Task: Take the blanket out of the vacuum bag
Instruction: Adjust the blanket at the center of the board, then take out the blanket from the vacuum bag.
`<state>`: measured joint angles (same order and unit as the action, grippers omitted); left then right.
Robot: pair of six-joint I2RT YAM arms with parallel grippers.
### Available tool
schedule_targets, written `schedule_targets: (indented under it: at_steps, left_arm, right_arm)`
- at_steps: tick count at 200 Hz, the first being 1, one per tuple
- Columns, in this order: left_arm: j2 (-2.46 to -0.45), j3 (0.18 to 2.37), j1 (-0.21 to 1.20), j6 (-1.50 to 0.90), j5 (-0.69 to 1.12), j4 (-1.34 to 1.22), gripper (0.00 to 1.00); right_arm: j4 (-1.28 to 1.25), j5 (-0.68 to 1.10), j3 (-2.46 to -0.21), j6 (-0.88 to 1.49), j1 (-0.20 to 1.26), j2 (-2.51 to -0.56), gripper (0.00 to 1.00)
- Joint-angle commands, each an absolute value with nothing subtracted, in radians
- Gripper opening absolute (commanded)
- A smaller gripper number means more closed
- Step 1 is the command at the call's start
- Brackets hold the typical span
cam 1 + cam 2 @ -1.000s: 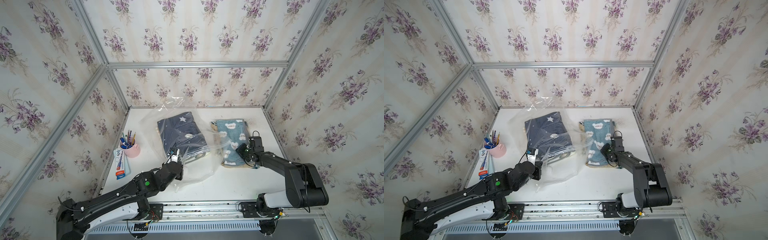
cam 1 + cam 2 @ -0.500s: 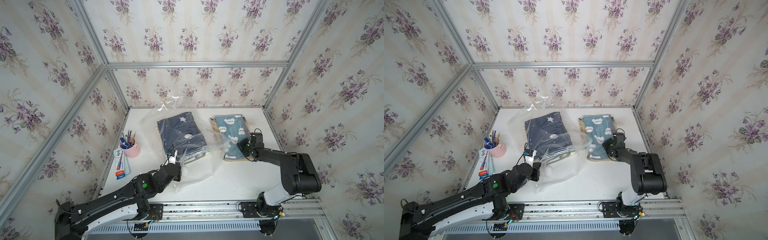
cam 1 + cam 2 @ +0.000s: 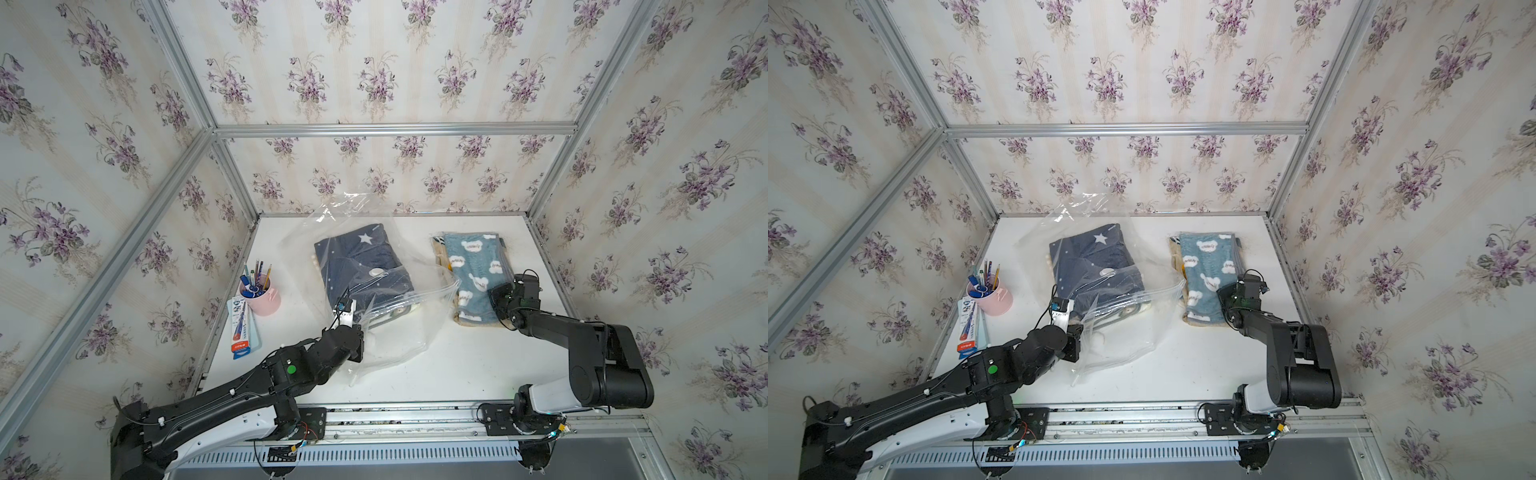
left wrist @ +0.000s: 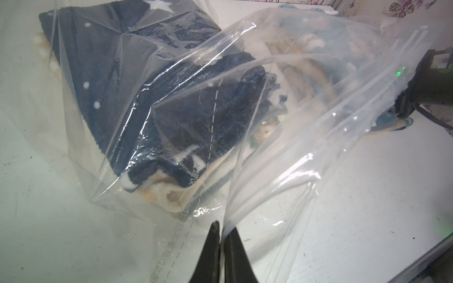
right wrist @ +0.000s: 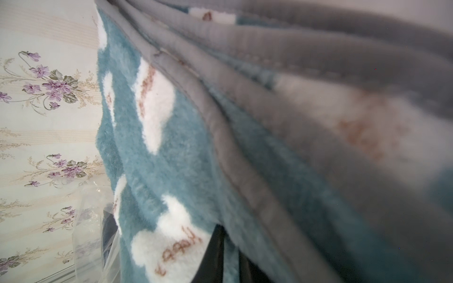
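Teal bear blanket [image 3: 473, 270]: outside vacuum bag [image 4: 306, 110], fold pinched by right gripper [image 5: 228, 245]. Navy star blanket [image 3: 357, 257]: inside bag, removal pending. Left gripper [image 4: 223, 235]: pinching bag film.

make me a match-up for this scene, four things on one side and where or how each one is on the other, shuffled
Things:
1. pink cup
2. left gripper
3. navy star blanket
4. teal bear blanket

States:
A. inside the vacuum bag
B. holds pens
C. shut on the bag's plastic
D. on the table, outside the bag

Pairs: 1-B, 2-C, 3-A, 4-D
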<state>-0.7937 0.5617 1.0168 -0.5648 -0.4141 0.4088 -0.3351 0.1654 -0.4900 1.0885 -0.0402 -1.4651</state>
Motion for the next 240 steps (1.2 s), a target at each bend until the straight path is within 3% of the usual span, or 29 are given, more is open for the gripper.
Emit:
schedule_targets:
  at_steps: [1,27,44,95,112,143,168,193,240]
  left_arm:
    - [-0.802,0.579,1.015,-0.551,-0.414,0.425,0.10]
    - [-0.807,0.607,1.015,-0.537,-0.429,0.464,0.16]
    - [-0.818,0.635,1.015,-0.521,-0.459,0.500,0.30]
    - [-0.887,0.690,1.015,-0.491,-0.480,0.533,0.43]
    - [-0.913,0.703,1.015,-0.489,-0.479,0.529,0.54]
    - [-0.972,0.757,1.014,-0.447,-0.472,0.556,0.75]
    - [-1.003,0.787,1.014,-0.436,-0.466,0.586,0.80]
    - [-1.005,0.796,1.014,-0.410,-0.404,0.579,0.96]
    - [-1.007,0.811,1.014,-0.396,-0.391,0.617,0.99]
  right_arm:
    - [-0.304,0.169,-0.513,1.021,-0.041,-1.455,0.16]
    - [-0.257,0.197,-0.537,0.939,-0.041,-1.400,0.21]
    - [-0.198,0.237,-0.562,0.883,-0.041,-1.366,0.25]
    - [-0.093,0.317,-0.584,0.792,-0.003,-1.204,0.37]
    - [-0.047,0.321,-0.603,0.758,0.050,-1.169,0.39]
    - [-0.022,0.316,-0.581,0.751,0.176,-1.119,0.40]
    - [-0.030,0.272,-0.553,0.777,0.286,-1.090,0.39]
    - [-0.051,0.253,-0.518,0.809,0.353,-1.035,0.38]
    - [0.030,0.194,-0.490,0.818,0.377,-0.855,0.32]
